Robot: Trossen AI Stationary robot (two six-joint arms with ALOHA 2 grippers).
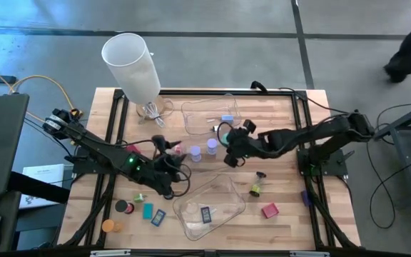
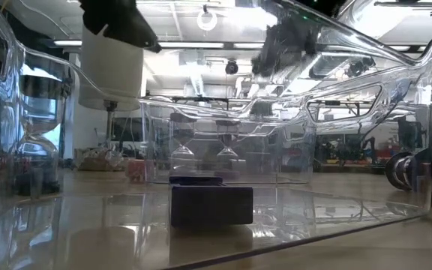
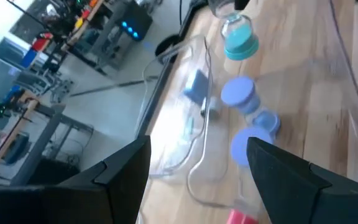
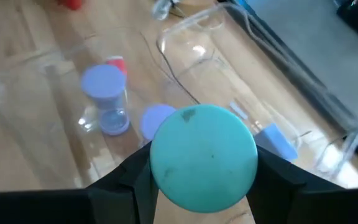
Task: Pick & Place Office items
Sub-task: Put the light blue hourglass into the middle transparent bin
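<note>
two lilac short cylinders [image 1: 203, 152] stand mid-surface between the pincers. the right pincer [image 4: 204, 186], just beside the far clear tray [image 1: 205, 114], is pinching a teal-capped cylinder [image 4: 204, 157]. the left pincer [image 3: 197, 168] is spread with nothing between its fingers, near a pink block [image 1: 176, 150].

- The high camera looked straight down on my whole table [image 1: 277, 193].
- The low camera looked through a clear tray [image 2: 418, 150], facing the room.
- Both my wrist cameras saw the lilac cylinders [image 3: 238, 93], which they shared.
</note>
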